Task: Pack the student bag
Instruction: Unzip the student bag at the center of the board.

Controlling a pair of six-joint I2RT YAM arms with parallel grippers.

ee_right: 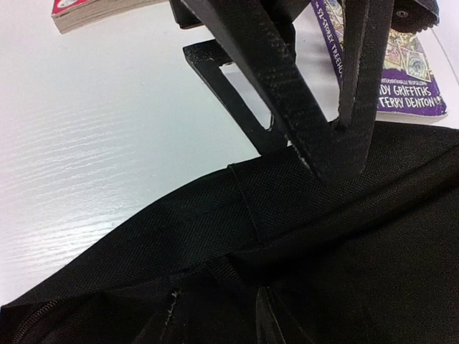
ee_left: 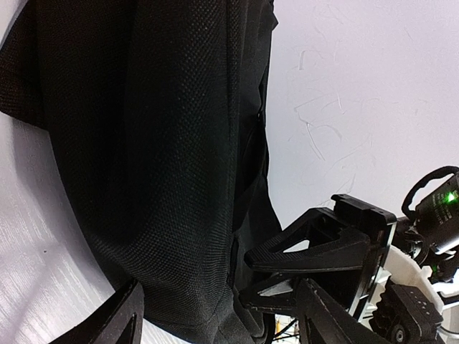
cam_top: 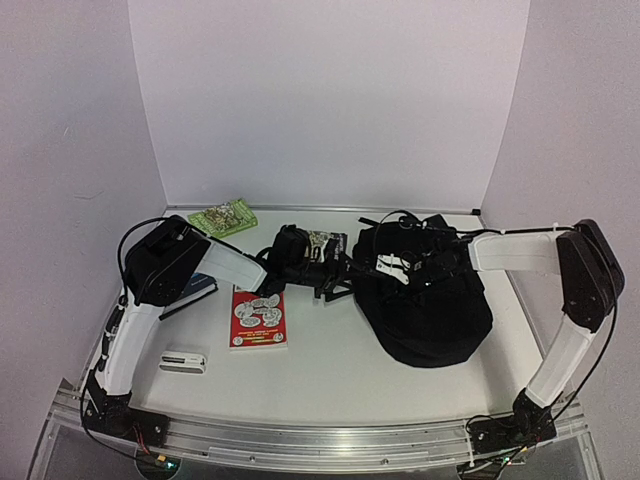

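Black student bag, contents unseen

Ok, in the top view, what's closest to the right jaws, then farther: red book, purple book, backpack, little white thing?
1. Black backpack: the right gripper has its jaws on it.
2. Purple book: just left of the backpack.
3. Red book: farther left, toward the front.
4. Small white thing: far left, near the front edge.

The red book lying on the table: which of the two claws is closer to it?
Left. The left gripper hangs just past the far right corner of the red book, beside the student bag. The right gripper is farther right, down on the bag's fabric.
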